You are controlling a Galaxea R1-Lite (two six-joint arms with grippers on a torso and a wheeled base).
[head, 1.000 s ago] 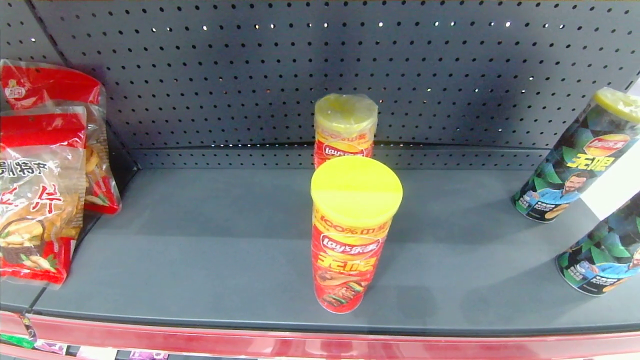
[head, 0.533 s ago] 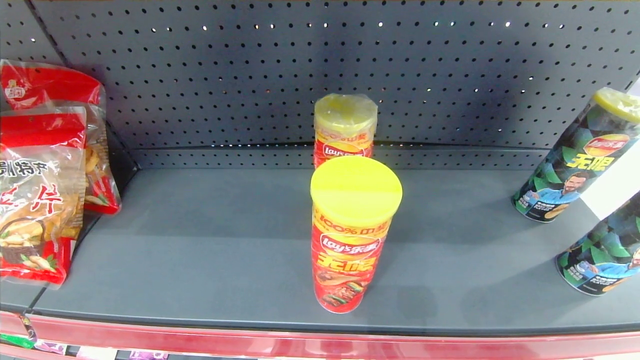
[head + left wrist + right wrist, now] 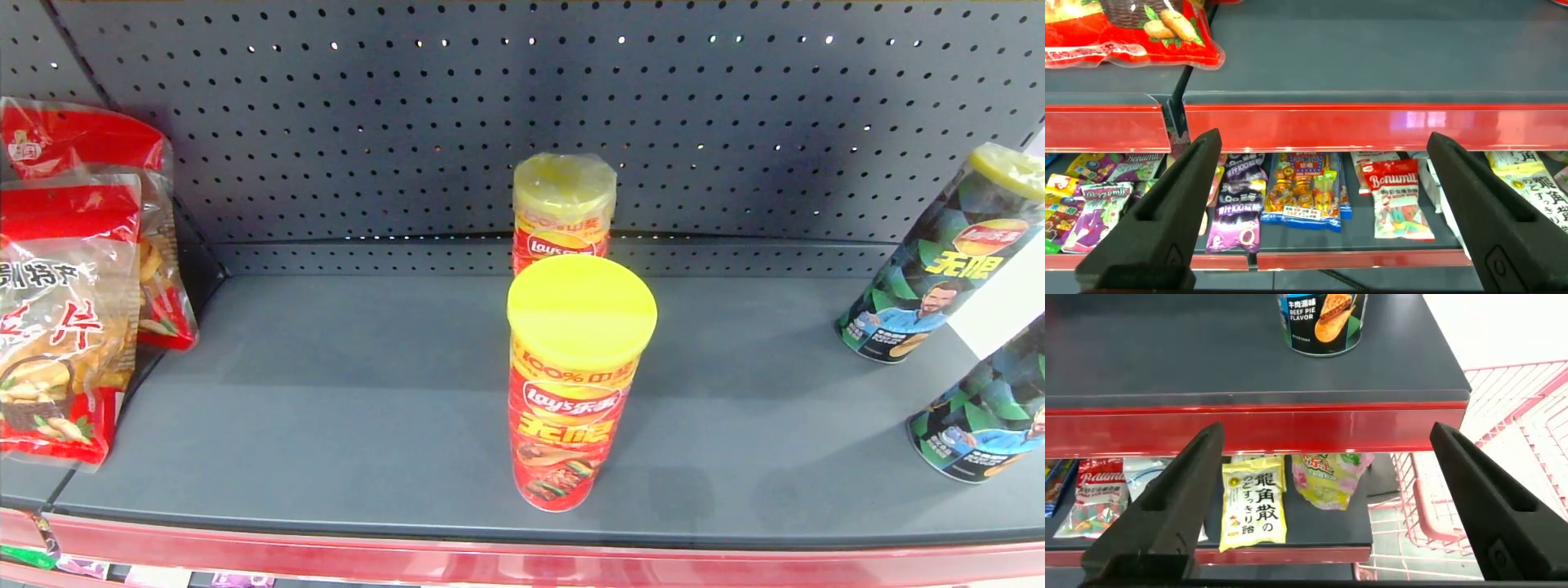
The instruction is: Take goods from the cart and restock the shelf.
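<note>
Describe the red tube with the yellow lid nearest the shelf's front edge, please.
The red tube is a tall cylinder, seemingly cardboard, with a flat yellow plastic-looking lid, closed. It stands upright on the grey shelf, mid-shelf near the front edge, in front of a similar tube. Nothing else touches it.

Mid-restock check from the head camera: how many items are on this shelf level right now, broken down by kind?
Red chip cans: 2
Green-black chip cans: 2
Snack bags: 2
Total: 6
</note>
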